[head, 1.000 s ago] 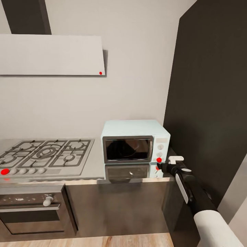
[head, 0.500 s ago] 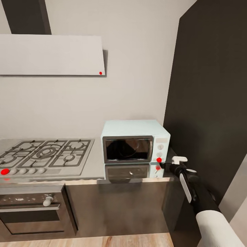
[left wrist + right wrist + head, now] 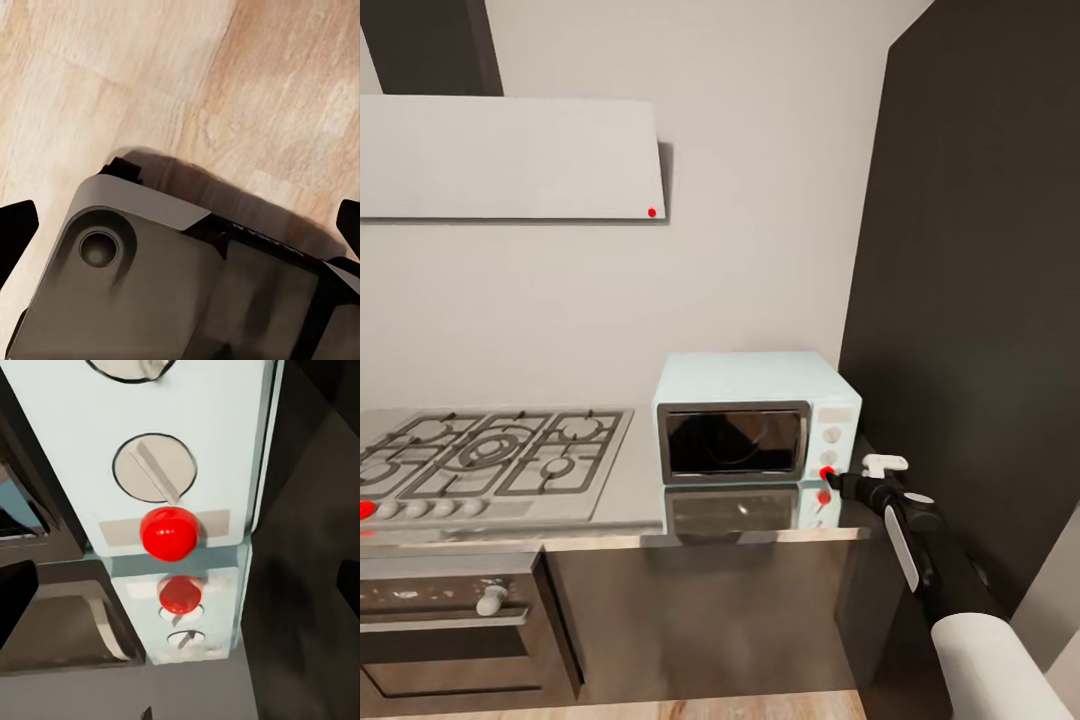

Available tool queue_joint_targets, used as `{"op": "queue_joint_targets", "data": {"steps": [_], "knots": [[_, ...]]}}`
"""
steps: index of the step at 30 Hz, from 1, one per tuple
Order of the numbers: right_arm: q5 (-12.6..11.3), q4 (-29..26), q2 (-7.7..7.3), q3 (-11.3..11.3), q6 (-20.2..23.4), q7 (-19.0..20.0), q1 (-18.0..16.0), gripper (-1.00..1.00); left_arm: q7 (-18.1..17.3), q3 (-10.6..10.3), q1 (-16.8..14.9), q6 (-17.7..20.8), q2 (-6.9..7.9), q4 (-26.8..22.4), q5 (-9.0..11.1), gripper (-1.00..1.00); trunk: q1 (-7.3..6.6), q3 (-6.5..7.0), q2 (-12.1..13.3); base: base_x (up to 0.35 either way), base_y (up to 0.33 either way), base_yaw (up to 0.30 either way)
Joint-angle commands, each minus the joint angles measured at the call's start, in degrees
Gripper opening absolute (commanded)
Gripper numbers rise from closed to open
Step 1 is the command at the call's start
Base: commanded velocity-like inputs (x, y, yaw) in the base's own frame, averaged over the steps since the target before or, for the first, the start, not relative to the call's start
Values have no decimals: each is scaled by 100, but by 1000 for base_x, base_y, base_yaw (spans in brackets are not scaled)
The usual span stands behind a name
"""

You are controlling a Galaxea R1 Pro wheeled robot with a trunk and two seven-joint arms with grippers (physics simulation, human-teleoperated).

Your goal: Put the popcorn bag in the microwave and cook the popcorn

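A: Nearest items?
B: Pale wood floor (image 3: 150, 75) under the left arm, with the grey rounded robot base (image 3: 150, 285) over it. Left gripper (image 3: 180, 225): dark fingertips at opposite frame edges, jaws spread wide, nothing between.

A: Right arm?
B: Black-and-white right arm reaches forward at the right. Right gripper (image 3: 836, 480) sits at the small round red light (image 3: 169, 532) on the microwave's lower right corner. Dark tips at both wrist-frame edges; jaws apart, holding nothing.

A: Further back?
B: Boxy pale mint-blue microwave (image 3: 755, 415), dark glass door closed, white knob (image 3: 154, 467) above the light. It stands on the reflective silver-grey countertop (image 3: 630, 500). Steel gas hob (image 3: 485, 460) to its left, black oven (image 3: 455, 630) below. Dark tall cabinet (image 3: 970, 300) to the right; popcorn bag location cannot be told.
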Motion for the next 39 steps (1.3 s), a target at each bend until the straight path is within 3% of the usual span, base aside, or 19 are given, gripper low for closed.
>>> {"op": "queue_joint_targets", "data": {"steps": [1, 8, 21, 22, 30, 34, 39], "knots": [[25, -6, 1, -12, 27, 37, -4, 100, 20, -49, -4, -14, -2, 1, 43, 100, 2, -8, -6, 107, 0, 0], [160, 198, 1, -10, -22, 29, -4, 100, 20, -49, -4, -14, -2, 1, 43, 100, 2, -8, -6, 107, 0, 0], [167, 399, 1, -1, -186, -9, -4, 100, 20, -49, -4, -16, -2, 1, 43, 100, 2, -8, -6, 76, 0, 0], [166, 399, 1, -1, -186, -11, -4, -100, 20, -49, -4, -18, -2, 1, 43, 100, 2, -8, -6, 7, 0, 0], [168, 409, 12, 6, -186, -39, -4, -100, 20, -49, -4, -18, -2, 1, 43, 100, 2, -8, -6, 1, 0, 0], [699, 750, 157, 8, -410, -71, -4, -100, 20, -49, -4, -19, -2, 1, 43, 100, 2, -8, -6, 0, 0, 0], [929, 860, 196, -6, -624, -93, -4, -100, 20, -51, -4, -18, -2, 1, 43, 100, 2, -8, -6, 0, 0, 0]]}}
